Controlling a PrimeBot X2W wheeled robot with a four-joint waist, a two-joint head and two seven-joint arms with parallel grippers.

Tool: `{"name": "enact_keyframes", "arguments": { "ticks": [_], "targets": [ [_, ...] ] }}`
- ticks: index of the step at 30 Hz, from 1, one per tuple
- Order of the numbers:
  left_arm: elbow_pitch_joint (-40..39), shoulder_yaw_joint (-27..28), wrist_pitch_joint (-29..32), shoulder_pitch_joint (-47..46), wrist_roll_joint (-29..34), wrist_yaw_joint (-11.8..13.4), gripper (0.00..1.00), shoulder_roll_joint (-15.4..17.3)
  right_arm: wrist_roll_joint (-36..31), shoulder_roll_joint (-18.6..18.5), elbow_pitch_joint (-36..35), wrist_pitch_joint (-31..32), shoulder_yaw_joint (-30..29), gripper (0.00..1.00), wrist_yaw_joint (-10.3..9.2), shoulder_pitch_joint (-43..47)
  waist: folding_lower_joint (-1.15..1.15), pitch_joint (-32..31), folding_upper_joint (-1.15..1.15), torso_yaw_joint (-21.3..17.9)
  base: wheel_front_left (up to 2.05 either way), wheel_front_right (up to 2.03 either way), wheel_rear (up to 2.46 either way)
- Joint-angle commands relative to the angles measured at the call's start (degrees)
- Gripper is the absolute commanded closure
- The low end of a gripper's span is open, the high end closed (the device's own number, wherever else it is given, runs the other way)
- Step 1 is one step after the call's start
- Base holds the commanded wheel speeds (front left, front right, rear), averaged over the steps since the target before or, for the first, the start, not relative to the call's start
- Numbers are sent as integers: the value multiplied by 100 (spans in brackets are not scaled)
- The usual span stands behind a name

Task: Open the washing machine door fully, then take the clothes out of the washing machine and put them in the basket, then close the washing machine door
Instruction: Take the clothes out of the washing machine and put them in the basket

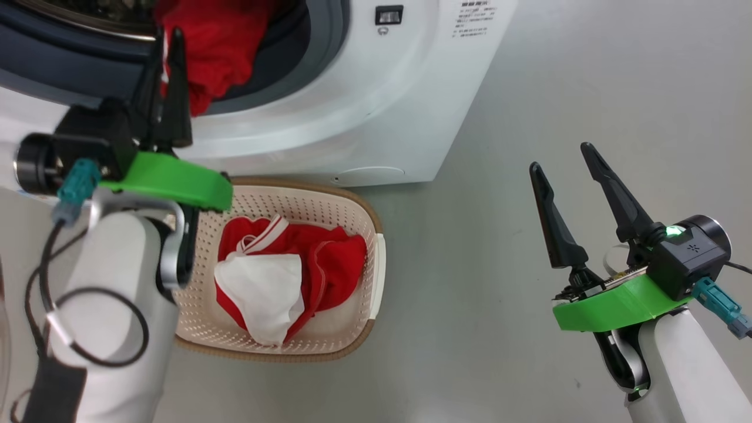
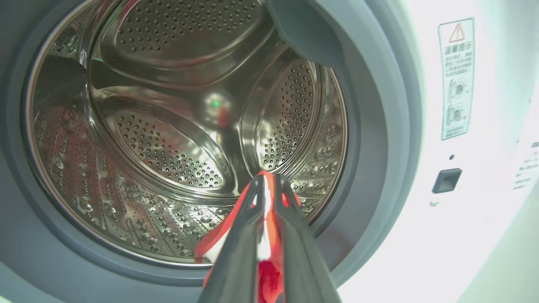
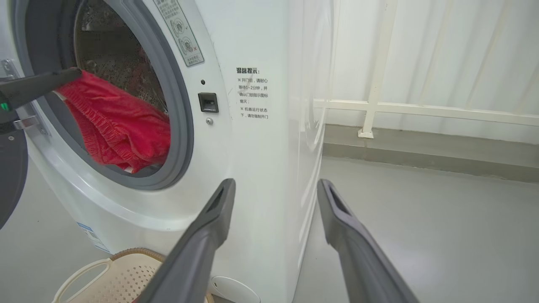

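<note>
Two garments to call. One red garment [image 1: 220, 41] hangs half out of the mouth of the washing machine [image 1: 352, 106], draped over the grey rubber ring [image 3: 185, 126]; my left end effector [image 1: 168, 41] is clamped on its edge, fingers pressed together with red cloth showing between them in the left wrist view; beyond the tips gleams the perforated steel drum [image 2: 168, 126]. The second, a red and white piece [image 1: 276, 276], lies crumpled in the basket [image 1: 367, 223]; the basket sits on the floor [image 1: 587, 88] right against the machine's front, just below the opening; my left forearm [image 1: 111, 305] covers its left side in the head view. The washing machine door [image 3: 9, 181] is swung open, a dark slab at the left edge of the right wrist view, near the held garment. My right end effector [image 1: 561, 158] hangs well off to the right over the floor, fingers spread apart; ahead of it stand the machine's white side, the door latch slot [image 3: 208, 102] and a printed notice [image 3: 252, 92]; a pale rail [image 3: 421, 109] runs along the wall behind.
</note>
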Motion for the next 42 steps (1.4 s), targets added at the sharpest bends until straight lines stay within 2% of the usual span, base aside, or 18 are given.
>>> {"name": "enact_keyframes", "arguments": {
  "ticks": [1, 9, 28, 35, 40, 42],
  "targets": [
    [-342, 147, 30, 244, -30, 73, 100, 165, -31, -21, -131, -36, 112, 0, 28, 113, 0, -155, 0, 47, 0, 0, 0],
    [-1467, 189, 263, 1234, -204, 252, 100, 153, -24, -5, -131, -36, 64, 0, 28, 241, 0, -417, 0, 100, 0, 0, 0],
    [-3325, 38, 1068, 2465, -289, 591, 100, 217, 10, 56, -54, -36, 32, 0, 28, 401, 0, -792, 0, 329, 0, 0, 0],
    [-3064, -120, 1304, 2639, -533, 545, 100, 63, 39, 66, -43, -36, 110, 0, 28, 390, 0, -706, 0, 319, 0, 0, 0],
    [-2586, -232, 1317, 2566, -679, 445, 100, -61, 48, 45, -48, -36, 141, 0, 28, 353, 0, -605, 0, 280, 0, 0, 0],
    [-2086, -284, 1285, 2464, -777, 376, 100, -136, 56, 15, -45, -36, 159, 0, 28, 311, 0, -527, 0, 237, 0, 0, 0]
  ]
}}
